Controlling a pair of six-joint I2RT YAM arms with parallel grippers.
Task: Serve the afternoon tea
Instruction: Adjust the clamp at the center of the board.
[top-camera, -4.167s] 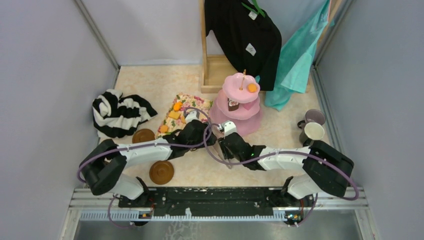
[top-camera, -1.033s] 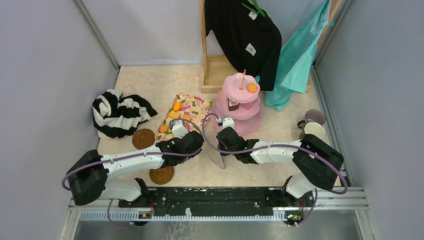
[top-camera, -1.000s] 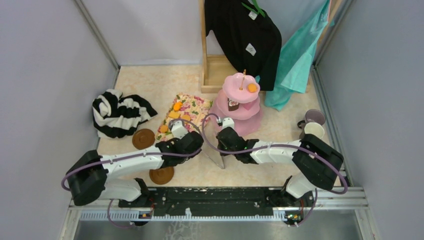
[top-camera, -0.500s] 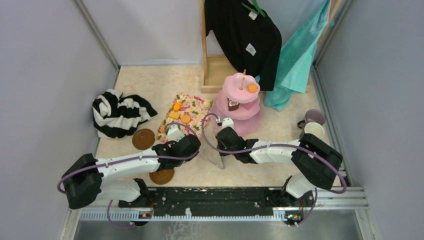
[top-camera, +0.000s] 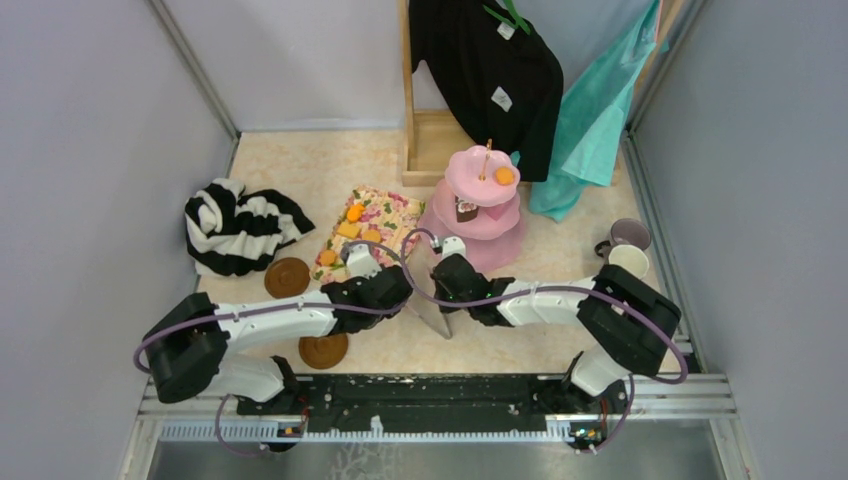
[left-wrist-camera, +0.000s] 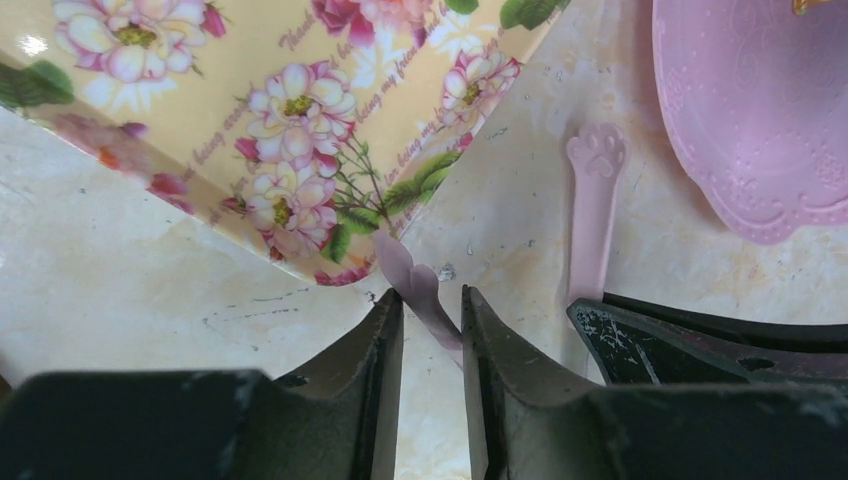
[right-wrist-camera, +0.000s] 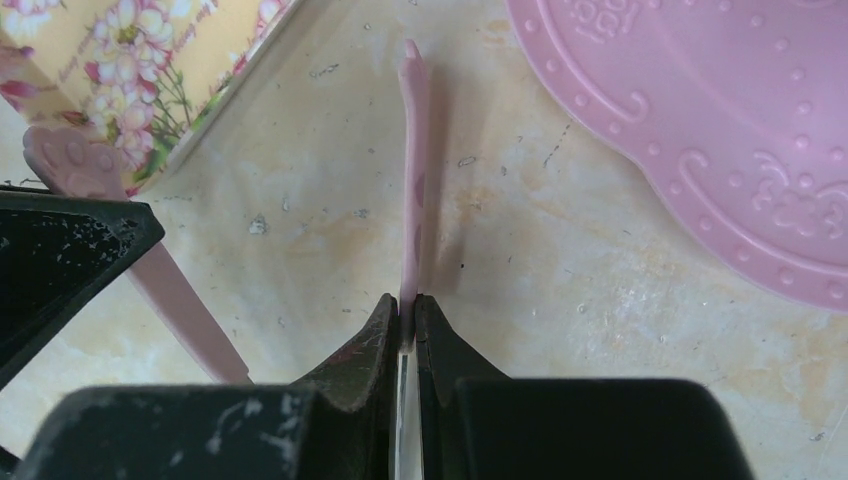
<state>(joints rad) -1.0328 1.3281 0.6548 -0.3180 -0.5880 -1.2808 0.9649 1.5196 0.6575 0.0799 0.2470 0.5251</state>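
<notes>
Seen from overhead, two robot arms are reaching toward the middle of a marbled table (top-camera: 300, 170). The left gripper (left-wrist-camera: 430, 302) is pinching a pink paw-tipped stick (left-wrist-camera: 405, 275), possibly a small spoon. The stick's far end is meeting the corner of the floral tray (left-wrist-camera: 250, 120). The right gripper (right-wrist-camera: 408, 305) is squeezing a second pink stick (right-wrist-camera: 412, 170) edge-on, just at 3 o'clock of the first.

The pink cake stand (top-camera: 497, 250) is standing at 1 o'clock of the grippers. It is carrying an orange pastry (top-camera: 504, 176) on its top tier and a brown pastry (top-camera: 466, 210) on its middle tier. More pastries (top-camera: 350, 228) are sitting on the tray at 11 o'clock. The lilac mug (top-camera: 629, 234) and cream mug (top-camera: 627, 260) are standing close together at 3 o'clock. Two brown saucers (top-camera: 287, 277) are lying at 8 o'clock, well apart from the mugs.
</notes>
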